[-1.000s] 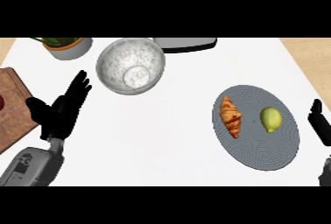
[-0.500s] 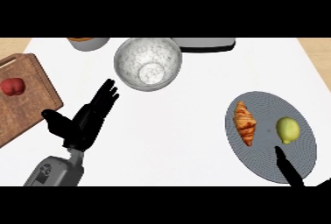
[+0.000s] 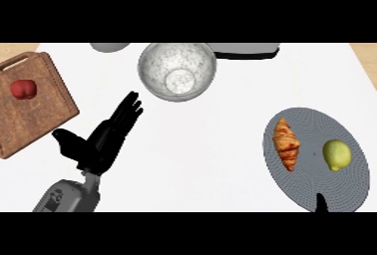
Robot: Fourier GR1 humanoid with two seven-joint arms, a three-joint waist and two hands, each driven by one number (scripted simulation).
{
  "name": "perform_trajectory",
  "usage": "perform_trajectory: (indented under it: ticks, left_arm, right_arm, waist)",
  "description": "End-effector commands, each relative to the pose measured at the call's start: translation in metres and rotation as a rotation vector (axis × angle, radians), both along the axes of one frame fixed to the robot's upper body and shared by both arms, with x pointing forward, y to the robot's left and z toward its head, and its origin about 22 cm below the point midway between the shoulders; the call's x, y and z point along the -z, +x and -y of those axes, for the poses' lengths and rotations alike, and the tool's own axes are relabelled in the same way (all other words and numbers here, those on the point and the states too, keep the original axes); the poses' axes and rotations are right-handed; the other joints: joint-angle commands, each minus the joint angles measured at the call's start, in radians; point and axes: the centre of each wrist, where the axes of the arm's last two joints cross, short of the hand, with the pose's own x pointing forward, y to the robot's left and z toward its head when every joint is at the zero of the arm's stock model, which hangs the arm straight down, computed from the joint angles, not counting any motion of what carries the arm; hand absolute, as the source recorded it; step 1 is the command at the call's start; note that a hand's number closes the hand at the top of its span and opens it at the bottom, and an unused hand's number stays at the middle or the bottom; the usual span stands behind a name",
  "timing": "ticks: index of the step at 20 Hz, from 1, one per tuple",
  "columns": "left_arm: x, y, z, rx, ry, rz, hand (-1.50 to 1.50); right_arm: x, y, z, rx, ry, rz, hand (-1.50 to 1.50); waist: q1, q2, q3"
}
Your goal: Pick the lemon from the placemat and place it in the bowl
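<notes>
A yellow-green lemon (image 3: pixel 337 155) lies on the right half of the round grey placemat (image 3: pixel 316 187), beside a brown croissant (image 3: pixel 286 144). The marbled grey bowl (image 3: pixel 178 71) stands at the top middle and holds nothing. My left hand (image 3: pixel 102 137) rests open at the lower left, fingers straight and pointing up to the right, well apart from the bowl. Of my right hand only a dark fingertip (image 3: pixel 321 203) shows at the lower edge, over the placemat's near rim, below the lemon.
A wooden cutting board (image 3: pixel 40 107) with a red apple (image 3: pixel 23 89) lies at the left edge. A grey plant pot (image 3: pixel 112 47) and a dark-based appliance (image 3: pixel 247 50) sit along the far edge. White counter lies between the left hand and the placemat.
The view has shifted, so everything sits further right. The right hand has slipped down until only a fingertip shows. The lemon and croissant stay in place on the placemat.
</notes>
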Motion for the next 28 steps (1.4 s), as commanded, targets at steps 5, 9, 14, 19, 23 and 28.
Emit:
perform_trajectory:
  ticks: [5,9,14,19,23,28]
  left_arm:
    - [-0.004,-0.004,0.004,0.018,0.021,0.003,0.0]
    - [0.009,-0.005,0.012,0.029,0.008,0.0,0.0]
    - [-0.004,0.006,0.012,0.021,-0.02,0.0,0.0]
    - [0.015,-0.01,-0.01,-0.011,0.002,-0.019,0.0]
    - [-0.004,0.002,0.0,-0.021,-0.008,-0.028,0.0]
    - [0.01,-0.014,-0.008,-0.007,-0.001,-0.019,0.0]
  right_arm:
    - [-0.006,0.003,-0.006,0.066,0.171,-0.153,-1.5]
    - [-0.021,0.022,0.0,0.105,0.244,-0.23,-1.5]
    - [-0.06,0.058,-0.005,0.137,0.275,-0.358,-1.5]
    - [-0.104,0.101,-0.025,0.171,0.309,-0.45,-1.5]
    - [-0.099,0.11,-0.035,0.137,0.29,-0.485,-1.5]
    - [-0.096,0.131,-0.009,0.148,0.27,-0.502,-1.5]
  waist:
    - [0.027,0.004,0.001]
    - [0.02,0.008,0.0]
    - [0.004,-0.002,0.003]
    - [-0.005,-0.011,0.007]
    - [-0.015,-0.014,0.009]
    - [-0.015,-0.014,0.009]
